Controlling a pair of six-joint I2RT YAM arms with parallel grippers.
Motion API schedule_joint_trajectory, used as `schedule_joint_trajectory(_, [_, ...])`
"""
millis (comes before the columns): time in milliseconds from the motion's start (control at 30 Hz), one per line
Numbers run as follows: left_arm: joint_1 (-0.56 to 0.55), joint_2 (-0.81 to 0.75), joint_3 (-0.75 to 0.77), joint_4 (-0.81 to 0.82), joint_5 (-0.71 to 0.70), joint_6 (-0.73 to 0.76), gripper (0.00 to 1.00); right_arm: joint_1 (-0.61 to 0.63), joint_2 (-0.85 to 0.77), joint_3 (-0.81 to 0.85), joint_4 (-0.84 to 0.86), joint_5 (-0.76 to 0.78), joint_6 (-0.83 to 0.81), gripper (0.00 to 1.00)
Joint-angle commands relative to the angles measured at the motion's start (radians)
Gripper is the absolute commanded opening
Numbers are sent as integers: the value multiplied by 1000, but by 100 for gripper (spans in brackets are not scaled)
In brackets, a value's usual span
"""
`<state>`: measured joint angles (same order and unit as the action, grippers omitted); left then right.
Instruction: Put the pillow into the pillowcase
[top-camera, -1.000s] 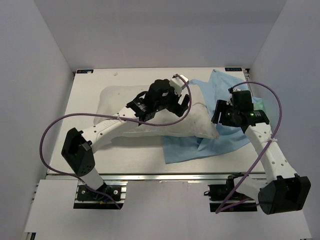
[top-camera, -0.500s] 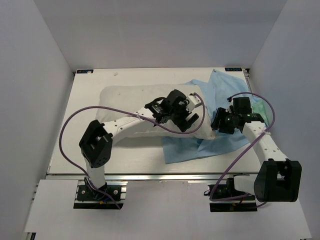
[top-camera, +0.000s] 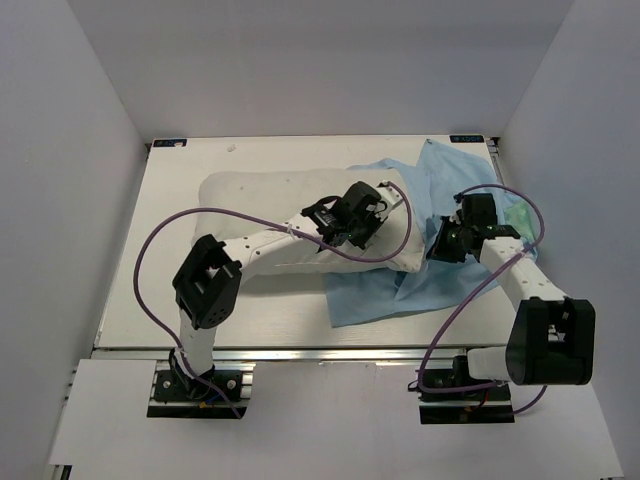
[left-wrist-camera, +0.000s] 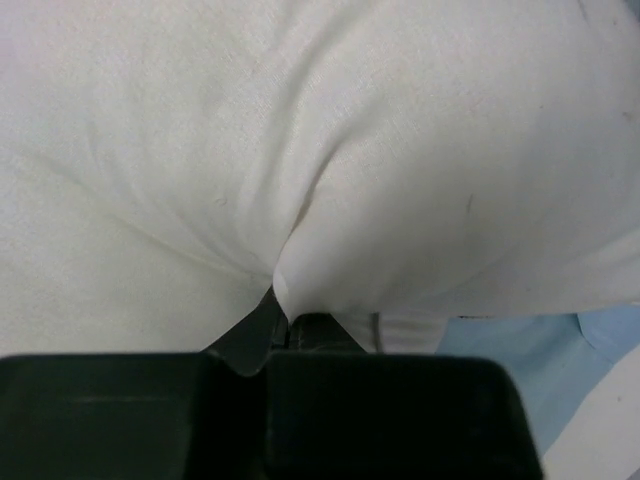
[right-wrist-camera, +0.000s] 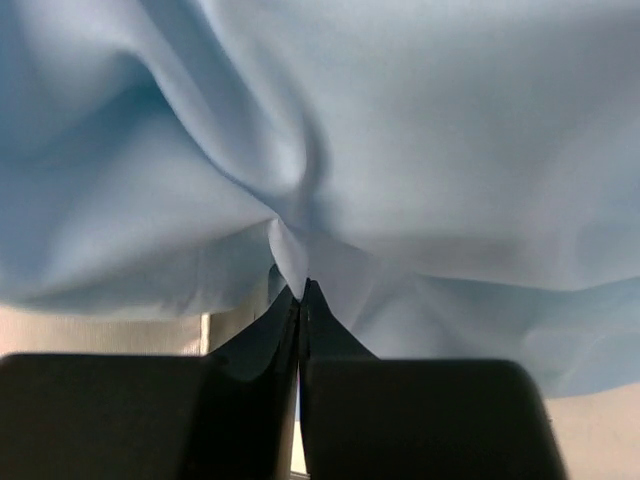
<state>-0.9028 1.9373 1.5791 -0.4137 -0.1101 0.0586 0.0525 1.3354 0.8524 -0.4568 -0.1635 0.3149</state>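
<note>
Left side: reaches long and low from the near edge over the table (top-camera: 190, 290), upper link raised at the elbow, forearm laid along the near flank of the pillow (top-camera: 260, 200), wrist tipped down at that cushion's right end. Clamps the left pincer (left-wrist-camera: 290, 315) together on a pinch of pillow cloth. Shows, in the wrist view, a white fold drawn into a narrow peak between the black fingers, with soft creases fanning away from the grip.

Right side: rises from the near right corner, folds sharply at the elbow, angles the forearm inward and points the wrist down and to the left. Nips the right pincer (right-wrist-camera: 300, 290) shut on a tuck of the pillowcase (right-wrist-camera: 400, 130), fingertips meeting with thin cloth bunched between them.

Materials: plump, matte, slightly dingy white stuffing-filled bulk spreading left of and beyond the left pincer; thin, limp, smooth light blue sheet lying flat under the pillow's right end, just right of the left pincer and all around the right pincer, rumpled into broad folds. A sliver of green at the far right edge, beyond the right pincer.
</note>
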Motion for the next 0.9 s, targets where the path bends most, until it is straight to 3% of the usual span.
schedule_joint_trajectory(0, [8,-1,2,33,-100,-43,0,-2,-70,25,-23,30,-3,0])
schedule_joint_trajectory(200, [7,3,48,81,-138,-108,0,-2,-226,152,-167,-63,-45,0])
schedule_joint_trajectory(500, [-24,55,214,226,-287,-299,0,-2,-321,224,-226,-476,-91,0])
schedule_joint_trajectory(667, [-74,29,222,331,-381,-385,0,0,-321,198,-200,-533,-82,0])
schedule_joint_trajectory(867, [-114,-7,208,420,-287,-382,0,1,-303,149,-158,-513,-79,0])
